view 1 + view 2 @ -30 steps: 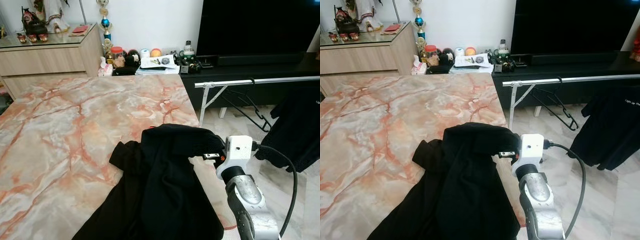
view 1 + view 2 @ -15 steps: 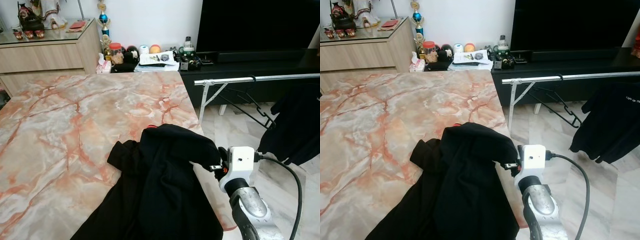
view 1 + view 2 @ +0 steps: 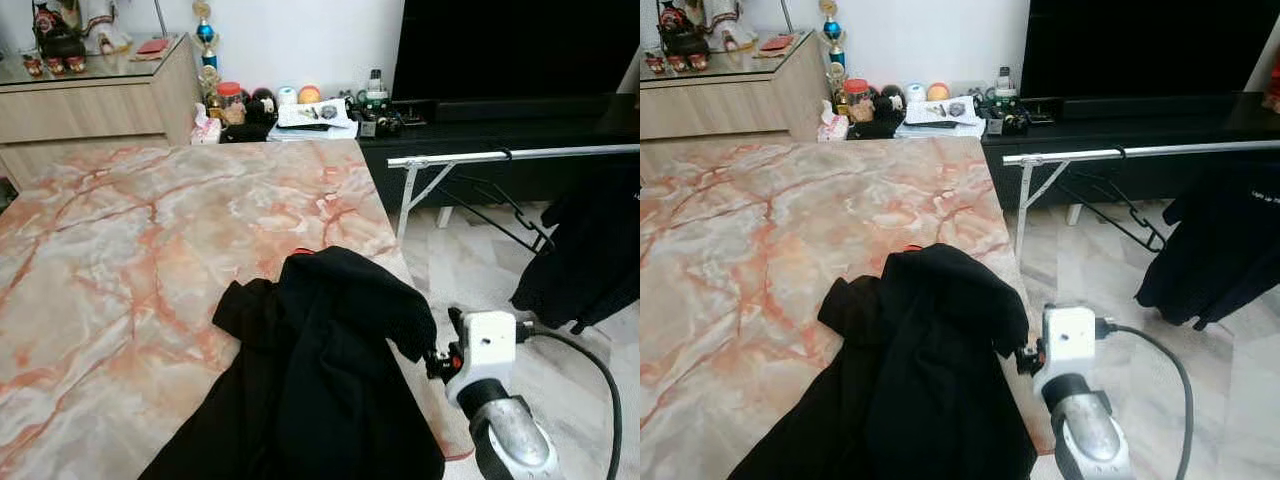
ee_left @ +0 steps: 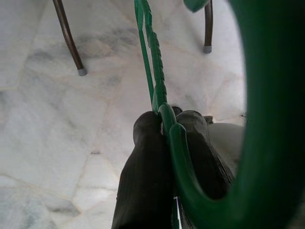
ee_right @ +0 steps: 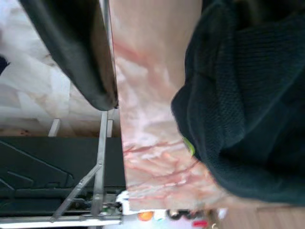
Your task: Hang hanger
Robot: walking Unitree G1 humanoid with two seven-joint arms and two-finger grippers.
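**A:** What should the robot mind at this step?

**B:** I judge it is preparing to bring the green hanger [image 4: 162,102] to the black garment [image 3: 330,370] heaped on the marble worktop [image 3: 120,250], before anything goes on the clothes rail [image 3: 520,155]. The garment is bunched near the worktop's front right corner, part of it drooping over the edge. It would do well to find the collar opening before it feeds the hanger in, and to keep the cloth from sliding off the worktop.

**A:** Where is the hanger?

**B:** In the left hand [image 4: 164,143], low over the pale tiled floor [image 4: 57,124], with two dark furniture legs beyond it. The two black fingers are pressed together on the hanger's thin green bar, and the thick curved hook sweeps close past the camera.

**A:** And the right hand?

**B:** The right hand [image 3: 432,362] sits at the worktop's right edge, just beside the drooping fold of the garment. From the wrist, one black finger [image 5: 76,52] shows well apart from the knitted cloth, with bare marble between; the other finger is out of sight, so I cannot tell how wide it stands. It seems to hold nothing.

**A:** Is the rail free?

**B:** Partly. To the right of the worktop, an empty black hanger [image 3: 510,205] and a dark shirt [image 3: 590,250] hang on it.
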